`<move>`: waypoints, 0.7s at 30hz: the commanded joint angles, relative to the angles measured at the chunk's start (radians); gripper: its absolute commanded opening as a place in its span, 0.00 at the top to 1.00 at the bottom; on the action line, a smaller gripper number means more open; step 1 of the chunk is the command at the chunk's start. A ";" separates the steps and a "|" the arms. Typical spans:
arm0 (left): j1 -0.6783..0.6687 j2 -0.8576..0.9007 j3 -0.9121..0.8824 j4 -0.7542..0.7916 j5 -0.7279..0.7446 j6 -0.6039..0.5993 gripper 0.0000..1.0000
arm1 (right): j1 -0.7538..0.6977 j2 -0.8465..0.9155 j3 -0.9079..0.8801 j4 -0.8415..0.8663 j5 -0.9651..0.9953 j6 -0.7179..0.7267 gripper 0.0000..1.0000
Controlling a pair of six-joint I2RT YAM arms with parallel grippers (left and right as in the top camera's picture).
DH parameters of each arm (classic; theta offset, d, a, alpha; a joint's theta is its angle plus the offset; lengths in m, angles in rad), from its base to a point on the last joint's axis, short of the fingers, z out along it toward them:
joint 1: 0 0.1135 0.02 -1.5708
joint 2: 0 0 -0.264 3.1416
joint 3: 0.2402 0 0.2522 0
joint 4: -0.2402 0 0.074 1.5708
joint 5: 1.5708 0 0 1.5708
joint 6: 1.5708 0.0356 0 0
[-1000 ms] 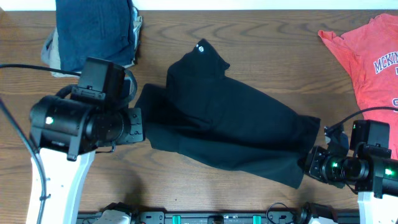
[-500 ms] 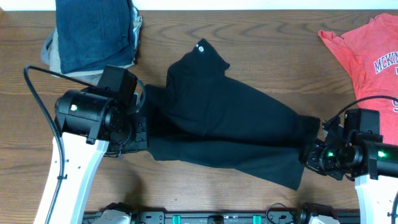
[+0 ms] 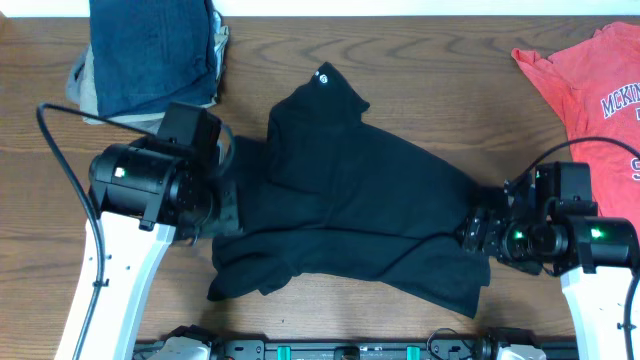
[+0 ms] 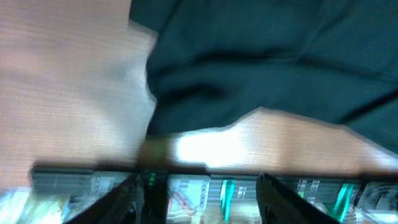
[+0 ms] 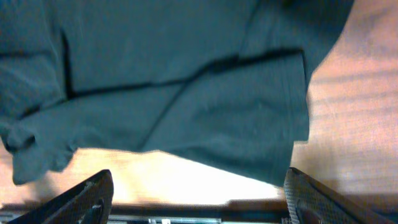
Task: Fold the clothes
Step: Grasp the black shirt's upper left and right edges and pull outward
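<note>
Black T-shirt (image 3: 370, 200) dropped, long axis diagonal, upper-centre to lower-right, left hand (image 4: 198, 186), right hand (image 5: 199, 180) wide, empty

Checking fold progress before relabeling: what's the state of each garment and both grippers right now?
black T-shirt: loosely bunched on the table, fold unfinished, not gripped.
coral-red T-shirt: spread flat at the right edge, unfolded, partly out of frame.
blue garment pile: folded, stacked at the top left.
left gripper: open, empty.
right gripper: open, empty.
</note>
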 commanded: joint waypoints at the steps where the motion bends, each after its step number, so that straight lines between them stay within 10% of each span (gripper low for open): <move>1: 0.003 0.023 -0.003 0.089 -0.009 0.021 0.53 | 0.013 0.030 0.008 0.054 0.005 0.009 0.16; 17: 0.003 0.445 -0.003 0.510 0.098 0.107 0.89 | 0.013 0.432 0.008 0.315 0.036 0.097 0.97; 21: 0.003 0.559 -0.003 0.597 0.098 0.107 0.94 | 0.013 0.505 0.008 0.357 0.036 0.101 0.99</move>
